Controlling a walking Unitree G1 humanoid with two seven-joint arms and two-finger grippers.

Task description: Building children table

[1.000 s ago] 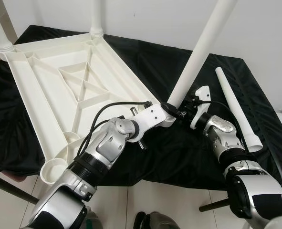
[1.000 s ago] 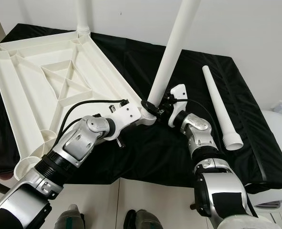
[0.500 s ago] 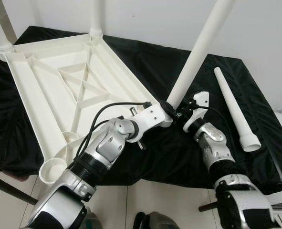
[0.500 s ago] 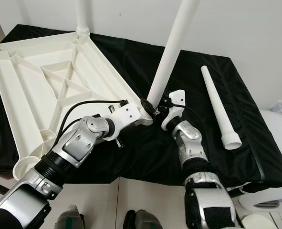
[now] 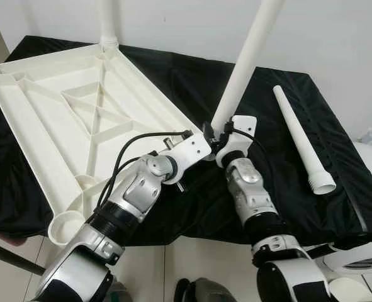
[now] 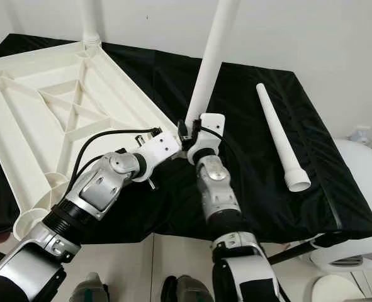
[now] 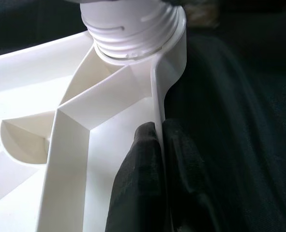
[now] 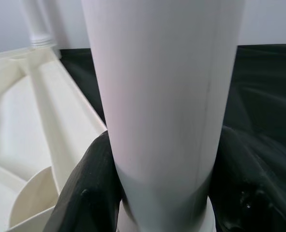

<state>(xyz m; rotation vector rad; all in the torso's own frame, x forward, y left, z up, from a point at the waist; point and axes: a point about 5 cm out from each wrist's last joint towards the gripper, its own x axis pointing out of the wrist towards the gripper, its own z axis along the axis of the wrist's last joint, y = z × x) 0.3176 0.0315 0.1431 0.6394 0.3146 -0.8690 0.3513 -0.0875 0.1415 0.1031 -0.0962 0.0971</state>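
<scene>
The white plastic tabletop (image 5: 66, 119) lies upside down on a black cloth. A white table leg (image 5: 239, 69) stands nearly upright in the socket at its near right corner. My right gripper (image 5: 219, 133) is shut on the base of that leg, and its black fingers (image 8: 92, 179) wrap both sides of the leg (image 8: 162, 96). My left gripper (image 5: 204, 137) is shut on the tabletop's rim (image 7: 158, 96) just beside that socket, one finger (image 7: 138, 169) on each side of the wall. The leg's threaded end (image 7: 133, 29) sits in the socket.
A loose white leg (image 5: 302, 141) lies on the cloth to the right. Two more legs stand at the far corners (image 5: 108, 22). An open round socket (image 5: 65, 226) overhangs the cloth's front edge. A white rounded object (image 5: 371, 189) sits at the far right.
The view has shifted. My right forearm has swung in from the right to stand in front of the leg. The leg now leans less, and the left gripper keeps its hold on the rim.
</scene>
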